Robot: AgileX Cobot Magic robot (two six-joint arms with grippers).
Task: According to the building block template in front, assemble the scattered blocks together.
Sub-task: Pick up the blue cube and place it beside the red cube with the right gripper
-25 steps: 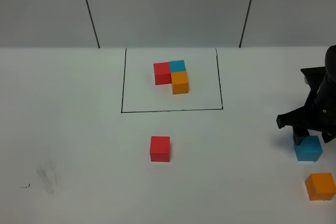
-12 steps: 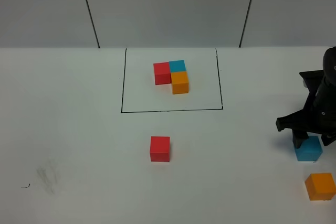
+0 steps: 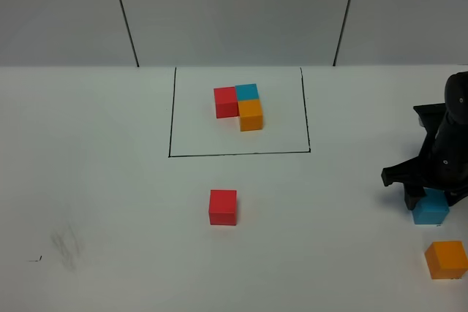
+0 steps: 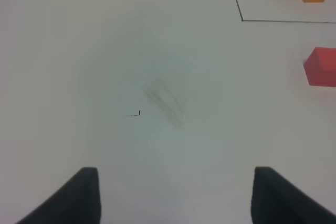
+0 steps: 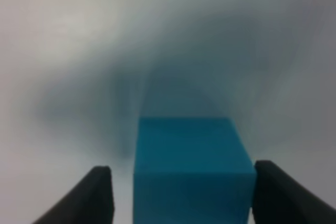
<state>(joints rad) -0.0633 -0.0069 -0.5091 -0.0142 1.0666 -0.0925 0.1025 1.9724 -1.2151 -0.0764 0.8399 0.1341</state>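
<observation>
The building block template (image 3: 241,106) is a red, blue and orange cluster inside a black drawn rectangle at the back middle. Of the scattered blocks, the red cube (image 3: 223,207) sits alone near the table's middle, and the left wrist view shows it too (image 4: 320,66). At the far right my right gripper (image 3: 430,199) is low over the blue cube (image 3: 431,212) and hides its upper part. In the right wrist view the blue cube (image 5: 189,166) lies between the open fingers (image 5: 100,192), with a gap on one side. The orange cube (image 3: 446,259) rests just in front. My left gripper (image 4: 176,198) is open over bare table.
A faint grey smudge (image 3: 67,245) and a small black mark (image 4: 137,113) lie on the white table at the front left. The drawn rectangle's corner (image 4: 242,19) shows in the left wrist view. A grey wall with two dark seams stands behind.
My right gripper has come down and slightly left around the blue cube, covering more of it. The red and orange cubes and the left arm stay put.
</observation>
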